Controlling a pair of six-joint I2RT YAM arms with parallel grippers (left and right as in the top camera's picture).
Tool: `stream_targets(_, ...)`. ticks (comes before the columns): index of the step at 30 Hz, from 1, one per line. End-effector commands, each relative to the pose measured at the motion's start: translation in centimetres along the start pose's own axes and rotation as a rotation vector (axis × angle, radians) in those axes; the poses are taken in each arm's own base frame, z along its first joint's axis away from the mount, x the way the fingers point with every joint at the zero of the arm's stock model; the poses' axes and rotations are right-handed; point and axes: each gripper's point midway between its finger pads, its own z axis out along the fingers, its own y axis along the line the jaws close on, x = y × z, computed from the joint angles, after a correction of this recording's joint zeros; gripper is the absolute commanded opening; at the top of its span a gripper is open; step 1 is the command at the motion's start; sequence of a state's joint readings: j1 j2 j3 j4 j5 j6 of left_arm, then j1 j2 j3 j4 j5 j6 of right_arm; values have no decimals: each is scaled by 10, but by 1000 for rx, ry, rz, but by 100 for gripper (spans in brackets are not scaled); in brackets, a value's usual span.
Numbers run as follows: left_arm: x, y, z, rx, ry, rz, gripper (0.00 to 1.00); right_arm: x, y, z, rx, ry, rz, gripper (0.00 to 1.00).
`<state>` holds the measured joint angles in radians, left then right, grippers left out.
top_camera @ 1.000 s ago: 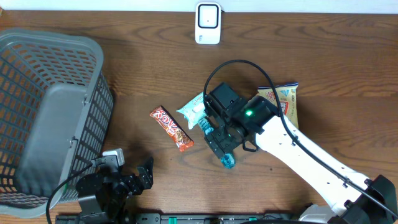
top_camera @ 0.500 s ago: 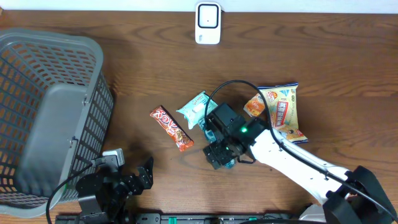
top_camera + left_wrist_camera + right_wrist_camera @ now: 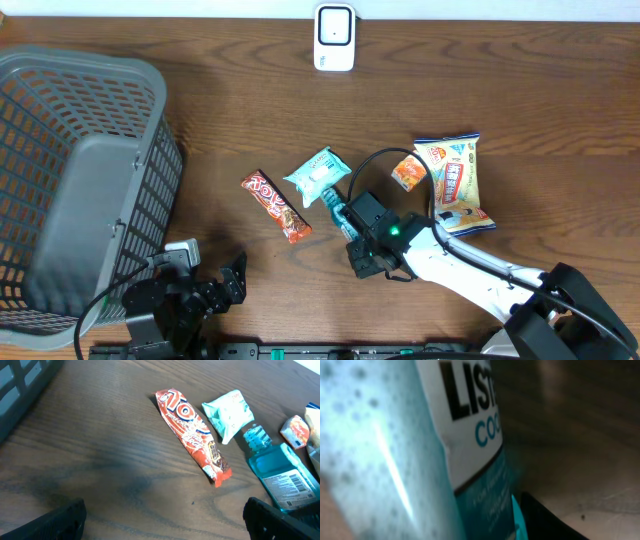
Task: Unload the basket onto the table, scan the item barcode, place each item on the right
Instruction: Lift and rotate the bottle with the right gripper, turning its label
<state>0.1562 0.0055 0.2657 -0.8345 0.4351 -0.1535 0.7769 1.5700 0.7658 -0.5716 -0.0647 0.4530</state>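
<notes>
grey basket (image 3: 90, 180) far left on the table (image 3: 540, 90). our left tool (image 3: 228, 280) sits low beside it, fingers spread wide, holding nothing. next come the red candy bar (image 3: 275, 206), the teal packet (image 3: 318, 175), then the mouthwash bottle (image 3: 336, 208) lying flat. right tool (image 3: 358, 235) is over the bottle's lower end; we cannot tell if it grips. snack bag (image 3: 456, 185) far right.
</notes>
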Motion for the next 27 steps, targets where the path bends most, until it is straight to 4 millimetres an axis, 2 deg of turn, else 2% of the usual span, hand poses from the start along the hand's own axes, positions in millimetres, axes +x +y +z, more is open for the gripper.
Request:
stream_targets(1, 1, 2, 0, -8, 1, -4, 98, 1, -11, 5, 56, -24, 30, 52)
stream_targets(3, 1, 2, 0, -8, 1, -4, 98, 1, -12, 5, 57, -24, 30, 62)
stream_targets(5, 1, 2, 0, -8, 1, -4, 98, 1, -12, 5, 57, -24, 30, 63)
stream_targets(7, 1, 2, 0, -8, 1, -4, 98, 1, -12, 5, 57, -24, 30, 60)
stream_targets(8, 1, 2, 0, -8, 1, -4, 98, 1, -12, 5, 57, -24, 30, 48)
stream_targets(12, 1, 2, 0, -8, 1, -4, 98, -1, -11, 5, 54, -30, 28, 21)
stream_targets(14, 1, 2, 0, -8, 1, -4, 98, -1, -11, 5, 53, -32, 18, 1)
stream_targets(20, 1, 2, 0, -8, 1, -4, 98, -2, -5, 4, 24, -30, -3, 1)
stream_targets(23, 1, 2, 0, -8, 1, -4, 98, -6, 12, -7, -69, -38, -132, 1)
stream_targets(27, 1, 2, 0, -8, 1, -4, 98, -12, 36, -35, -189, -117, -343, 1)
